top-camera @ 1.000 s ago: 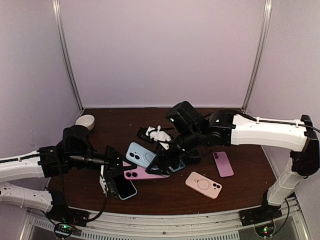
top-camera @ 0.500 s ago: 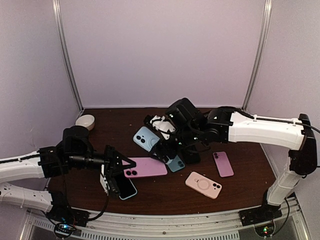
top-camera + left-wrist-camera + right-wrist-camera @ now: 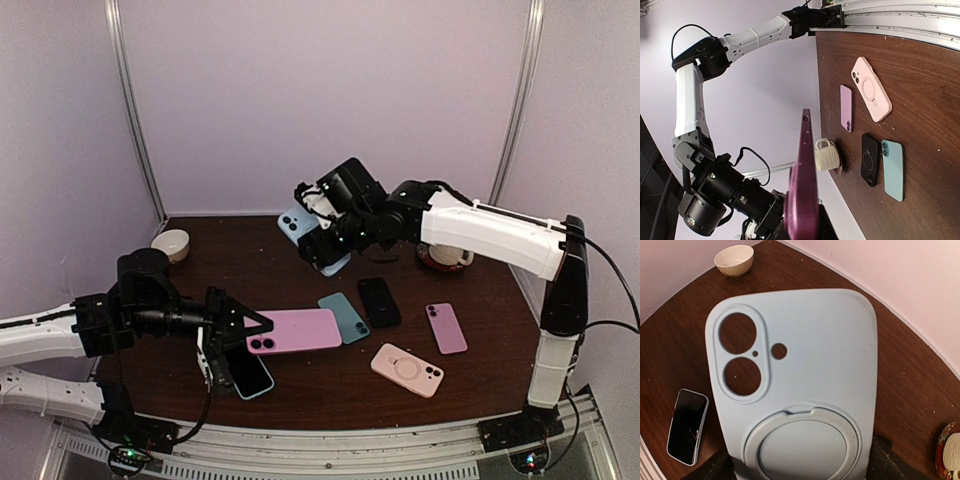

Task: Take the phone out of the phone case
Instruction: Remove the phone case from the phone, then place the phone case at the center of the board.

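Phone and case apart, one in each arm.
The left jaws are clamped tight on the camera end of the pink smartphone (image 3: pixel 300 330), held level near the front of the dark brown table (image 3: pixel 240 262). The right jaws, spread wide, grip the empty pale blue silicone phone case (image 3: pixel 805 375) aloft over the table's back.

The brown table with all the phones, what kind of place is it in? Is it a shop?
Probably a robot test booth, not a shop. Plain pale walls box in the table, the left arm and right arm are fixed at its near edge, and a metal rail runs along it.
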`<state>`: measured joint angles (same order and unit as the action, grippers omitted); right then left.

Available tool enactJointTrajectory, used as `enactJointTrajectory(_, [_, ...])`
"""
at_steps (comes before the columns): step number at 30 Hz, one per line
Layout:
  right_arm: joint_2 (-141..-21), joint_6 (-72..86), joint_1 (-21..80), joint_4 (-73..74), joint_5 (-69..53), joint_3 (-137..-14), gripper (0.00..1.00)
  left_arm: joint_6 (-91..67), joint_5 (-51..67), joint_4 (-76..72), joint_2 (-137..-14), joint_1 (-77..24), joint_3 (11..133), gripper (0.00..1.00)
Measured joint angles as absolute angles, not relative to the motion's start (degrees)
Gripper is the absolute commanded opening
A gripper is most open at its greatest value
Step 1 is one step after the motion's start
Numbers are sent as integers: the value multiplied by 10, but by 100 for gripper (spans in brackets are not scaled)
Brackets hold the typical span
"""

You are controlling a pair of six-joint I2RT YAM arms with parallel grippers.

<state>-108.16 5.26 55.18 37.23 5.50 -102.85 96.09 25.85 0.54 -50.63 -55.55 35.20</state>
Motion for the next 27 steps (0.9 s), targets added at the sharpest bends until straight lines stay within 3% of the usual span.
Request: enactJointTrajectory(27, [-1358, 251, 543, 418, 13, -1207, 81, 968, 279, 82, -519, -555, 363, 0])
